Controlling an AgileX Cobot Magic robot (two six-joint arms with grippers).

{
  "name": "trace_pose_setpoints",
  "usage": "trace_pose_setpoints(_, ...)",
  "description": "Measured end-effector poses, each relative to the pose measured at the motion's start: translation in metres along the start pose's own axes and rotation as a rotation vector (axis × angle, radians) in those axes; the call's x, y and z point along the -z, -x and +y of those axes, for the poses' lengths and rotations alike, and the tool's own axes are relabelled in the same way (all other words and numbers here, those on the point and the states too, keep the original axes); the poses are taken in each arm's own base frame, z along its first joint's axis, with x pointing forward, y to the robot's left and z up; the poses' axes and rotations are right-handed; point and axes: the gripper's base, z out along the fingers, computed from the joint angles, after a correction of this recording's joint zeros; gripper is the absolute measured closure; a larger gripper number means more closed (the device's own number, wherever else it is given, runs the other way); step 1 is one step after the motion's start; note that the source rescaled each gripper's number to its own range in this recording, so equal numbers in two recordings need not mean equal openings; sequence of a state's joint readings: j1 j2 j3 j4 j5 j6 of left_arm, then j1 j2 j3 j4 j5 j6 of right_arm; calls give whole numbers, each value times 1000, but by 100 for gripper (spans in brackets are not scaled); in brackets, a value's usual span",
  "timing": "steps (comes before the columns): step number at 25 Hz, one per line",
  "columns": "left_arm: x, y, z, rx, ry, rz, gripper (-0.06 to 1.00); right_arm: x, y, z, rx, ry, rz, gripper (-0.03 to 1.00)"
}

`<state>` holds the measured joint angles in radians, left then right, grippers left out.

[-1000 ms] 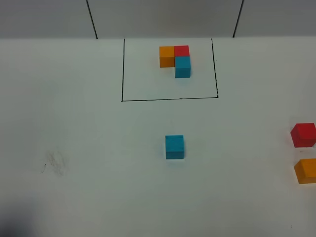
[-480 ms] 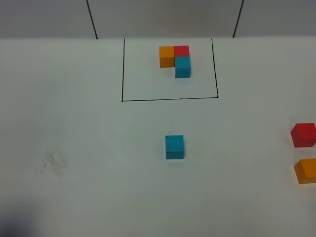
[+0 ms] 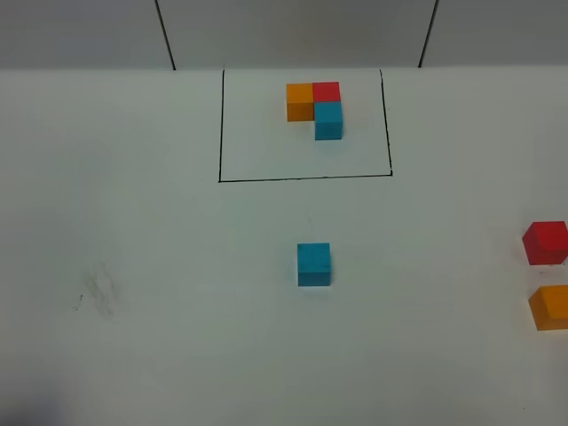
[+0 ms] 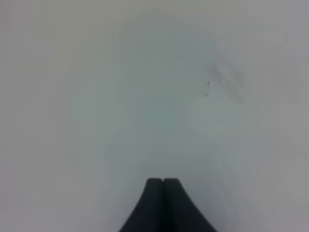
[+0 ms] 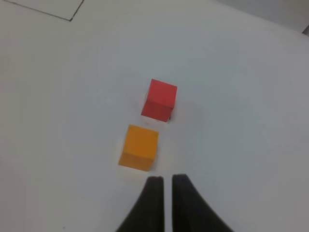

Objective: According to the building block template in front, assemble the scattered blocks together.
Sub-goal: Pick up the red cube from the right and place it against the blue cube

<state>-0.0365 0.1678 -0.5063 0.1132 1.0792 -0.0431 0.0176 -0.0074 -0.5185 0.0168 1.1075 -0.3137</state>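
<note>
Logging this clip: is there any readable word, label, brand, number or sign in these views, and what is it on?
None in any view.
The building block template, cyan block, red block and orange block have plain faces.
The table carries only a drawn black rectangle and a faint smudge, no writing.

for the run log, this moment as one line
template: intact | cyan cube: centre, loose | red cube, orange cube: right side, apart | left gripper: shut, empty | right gripper: shut, empty
</note>
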Motion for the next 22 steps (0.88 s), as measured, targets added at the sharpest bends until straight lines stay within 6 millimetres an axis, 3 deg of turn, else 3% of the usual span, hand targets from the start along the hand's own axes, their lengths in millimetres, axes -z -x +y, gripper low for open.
trace_pose_setpoints(10, 18, -17, -1, -25, 13, -163, 94, 0, 0, 0, 0, 0, 0, 97)
trace_pose_setpoints(22, 18, -18, -1, -48, 16, -171, 94, 0, 0, 0, 0, 0, 0, 97)
